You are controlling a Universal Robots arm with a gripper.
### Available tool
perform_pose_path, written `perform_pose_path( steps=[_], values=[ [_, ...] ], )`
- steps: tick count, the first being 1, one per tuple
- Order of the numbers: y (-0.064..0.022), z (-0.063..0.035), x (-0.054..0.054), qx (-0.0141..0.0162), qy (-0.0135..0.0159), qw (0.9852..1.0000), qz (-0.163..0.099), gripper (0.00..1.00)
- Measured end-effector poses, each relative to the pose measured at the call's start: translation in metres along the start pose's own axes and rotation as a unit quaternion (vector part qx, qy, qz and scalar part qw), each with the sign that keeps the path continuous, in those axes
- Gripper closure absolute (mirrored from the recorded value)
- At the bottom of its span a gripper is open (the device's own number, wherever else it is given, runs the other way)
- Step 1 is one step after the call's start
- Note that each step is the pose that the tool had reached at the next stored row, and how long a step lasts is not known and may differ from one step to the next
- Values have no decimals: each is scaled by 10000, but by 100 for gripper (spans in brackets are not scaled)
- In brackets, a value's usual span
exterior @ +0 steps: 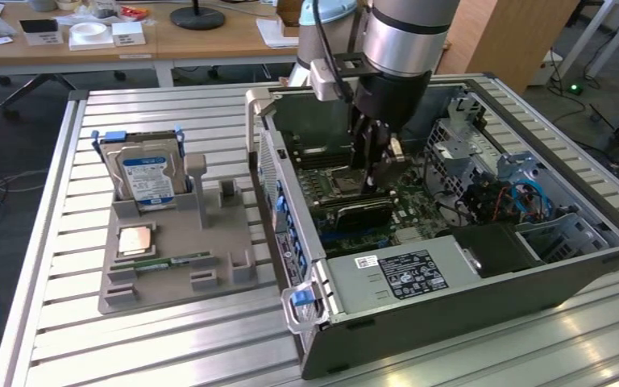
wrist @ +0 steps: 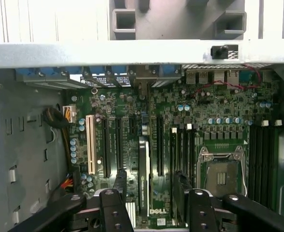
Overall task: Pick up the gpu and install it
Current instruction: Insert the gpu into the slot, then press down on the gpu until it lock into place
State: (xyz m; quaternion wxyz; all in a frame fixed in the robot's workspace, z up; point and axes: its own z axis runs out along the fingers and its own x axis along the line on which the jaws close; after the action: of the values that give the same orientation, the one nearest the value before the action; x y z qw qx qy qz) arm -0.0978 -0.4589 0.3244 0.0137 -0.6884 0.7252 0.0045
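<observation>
The gpu (wrist: pixel 143 169), a thin dark card seen edge-on, stands upright in a slot of the green motherboard (wrist: pixel 180 121) inside the open computer case (exterior: pixel 482 282). My gripper (wrist: pixel 150 176) hangs just over it, open. One of the fingers (wrist: pixel 120 186) is on each side of the card, with a gap between each finger and the card. In the exterior view the gripper (exterior: pixel 376 181) reaches down into the case, and the gpu (exterior: pixel 355 213) shows as a dark strip right below it.
A grey holder (exterior: pixel 170 278) on the slatted table in the exterior view's left carries a hard drive (exterior: pixel 146 173), a CPU (exterior: pixel 138 240) and a RAM stick (exterior: pixel 164 262). The power supply (exterior: pixel 417 274), drive cage (exterior: pixel 567 234) and case walls hem in the motherboard. The CPU socket (wrist: pixel 220 174) lies beside the slots.
</observation>
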Motion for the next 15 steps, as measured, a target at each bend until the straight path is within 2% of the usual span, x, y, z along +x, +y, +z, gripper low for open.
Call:
perform_pose_path(
  steps=[5,15],
  values=[
    [-2,-108,-3,0,-2,10000,0,49],
    [-2,-108,-3,0,-3,10000,0,49]
  ],
)
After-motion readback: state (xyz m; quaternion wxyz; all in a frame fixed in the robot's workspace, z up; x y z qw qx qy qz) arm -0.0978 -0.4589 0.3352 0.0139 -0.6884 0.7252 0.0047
